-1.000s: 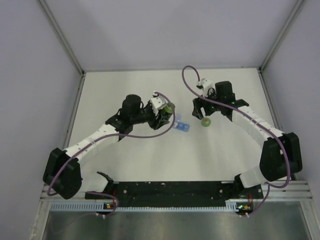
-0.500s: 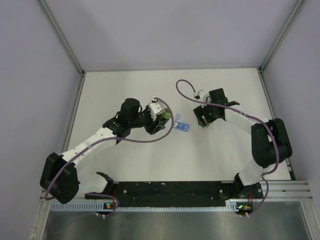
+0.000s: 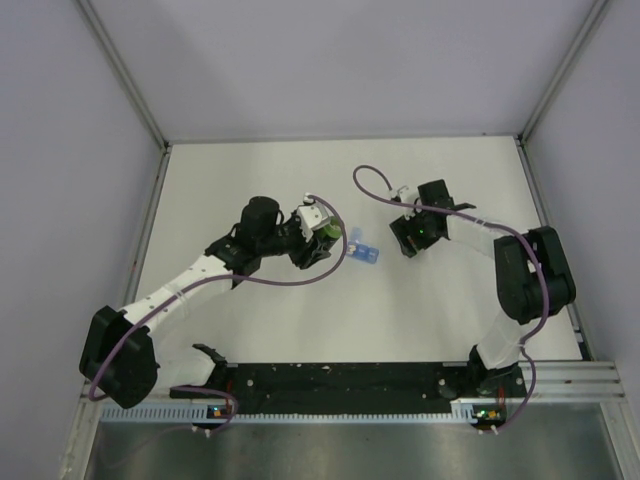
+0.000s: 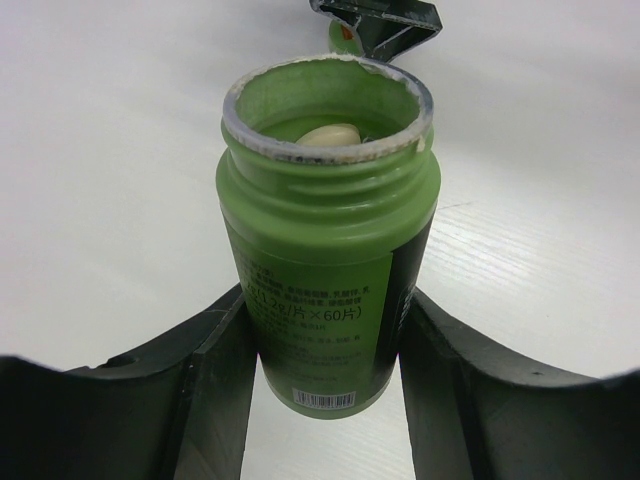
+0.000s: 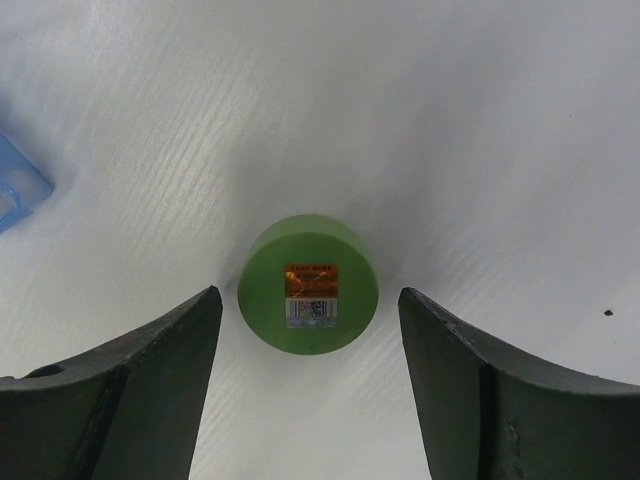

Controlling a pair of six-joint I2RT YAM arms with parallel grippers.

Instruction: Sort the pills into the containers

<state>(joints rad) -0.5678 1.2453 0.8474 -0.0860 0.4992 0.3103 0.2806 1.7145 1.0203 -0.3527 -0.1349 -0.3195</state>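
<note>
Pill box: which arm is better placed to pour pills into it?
Left. The left hand holds the open green bottle, pill inside, beside the blue pill box. The right hand is open around the cap.

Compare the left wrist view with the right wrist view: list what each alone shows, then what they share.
Left wrist only: an open green bottle clamped between the left fingers, a pale pill inside. Right wrist only: a blue pill box corner. Shared: the labelled top of a green cap lying untouched between the open right fingers, and the white table.
</note>
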